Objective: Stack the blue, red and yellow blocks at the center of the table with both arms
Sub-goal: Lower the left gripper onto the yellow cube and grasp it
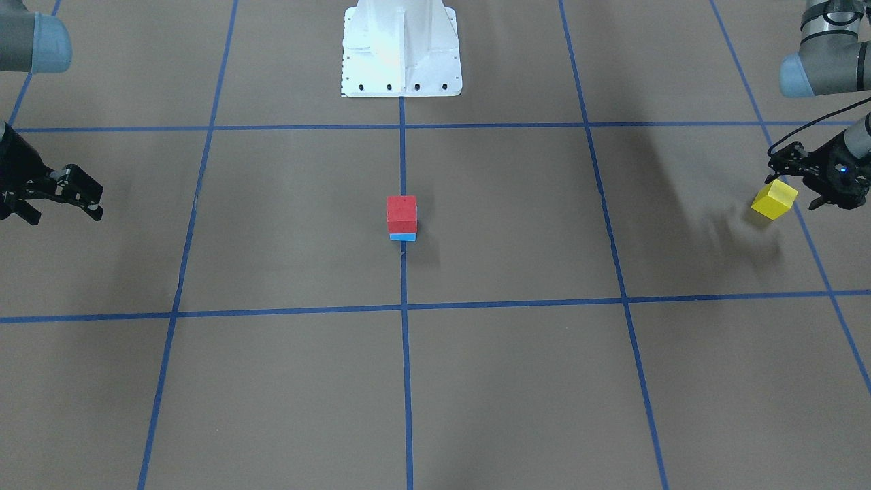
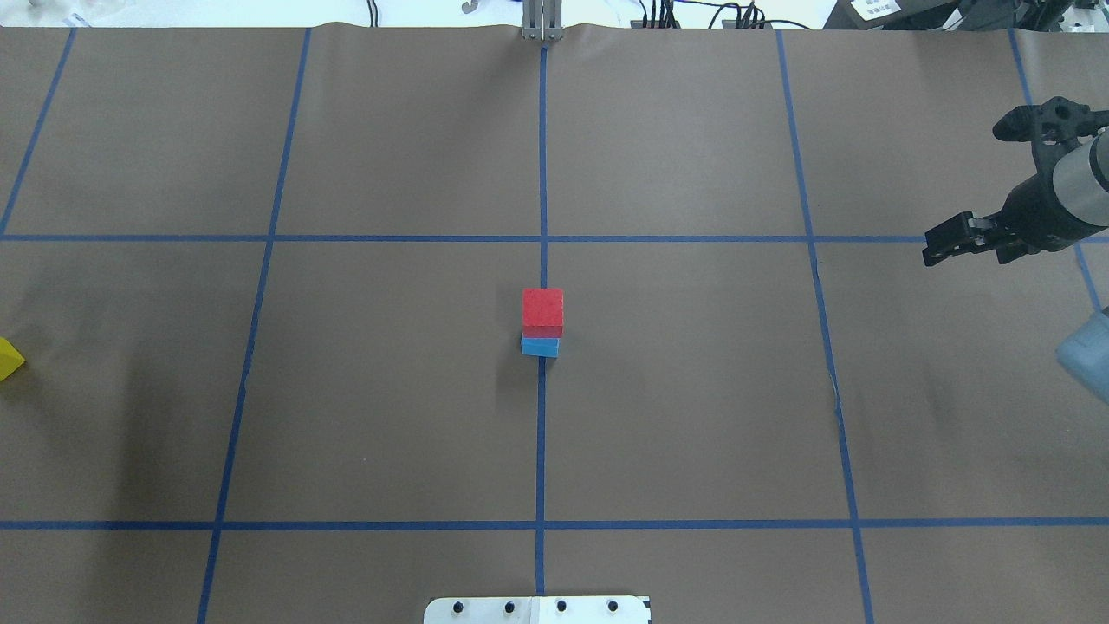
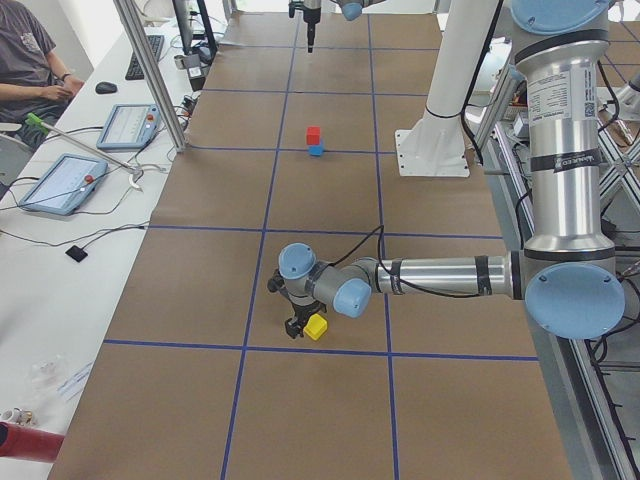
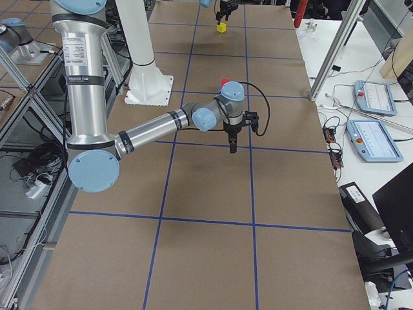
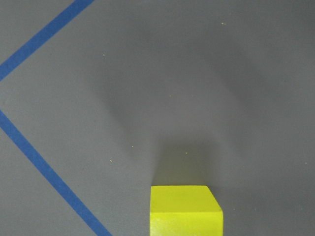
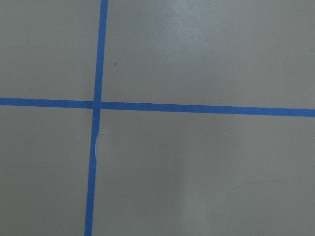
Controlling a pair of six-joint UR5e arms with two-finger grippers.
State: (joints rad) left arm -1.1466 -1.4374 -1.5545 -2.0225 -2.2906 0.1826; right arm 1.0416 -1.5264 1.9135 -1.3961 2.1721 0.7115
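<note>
A red block (image 1: 401, 214) sits on a blue block (image 1: 403, 237) at the table's centre, on the middle tape line; both show from overhead as red (image 2: 542, 309) over blue (image 2: 539, 347). My left gripper (image 1: 793, 192) is open just above the yellow block (image 1: 774, 199) at the far left end, and the block rests on the table. The block fills the bottom of the left wrist view (image 5: 184, 210), with its shadow beyond. Overhead shows only the block's corner (image 2: 7, 357). My right gripper (image 1: 67, 212) is open and empty over the right side (image 2: 957, 247).
The white robot base (image 1: 401, 47) stands behind the stack. Blue tape lines (image 6: 96, 105) cross the brown table. In the exterior left view, tablets (image 3: 60, 182) and a seated operator (image 3: 25, 60) are beyond the table's left edge.
</note>
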